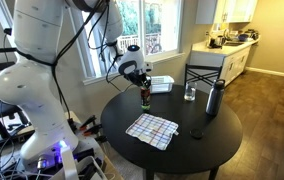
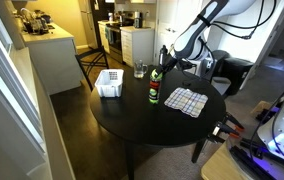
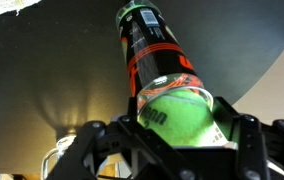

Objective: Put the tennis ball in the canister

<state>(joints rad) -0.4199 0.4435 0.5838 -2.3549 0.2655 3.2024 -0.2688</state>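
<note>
One round table (image 1: pixel 117 115) with a smooth black top carries everything. Going from the left in an exterior view, the canister (image 1: pixel 146 98), a slim clear tube with a dark red band, stands upright toward the far edge. A checked cloth (image 1: pixel 152 128) lies flat near the front edge. Then come a white box (image 1: pixel 162 84), a clear glass (image 1: pixel 190 93) and a dark metal bottle (image 1: pixel 214 97) along the far and right edges. The arm bends down from the left, and the gripper (image 1: pixel 143 84) hangs directly over the canister. The wrist view shows the tennis ball (image 3: pixel 177 112), fuzzy and yellow-green, at the tube's mouth between two black fingers (image 3: pixel 244 135). They stand close at its sides, but I cannot tell if they press it.
</note>
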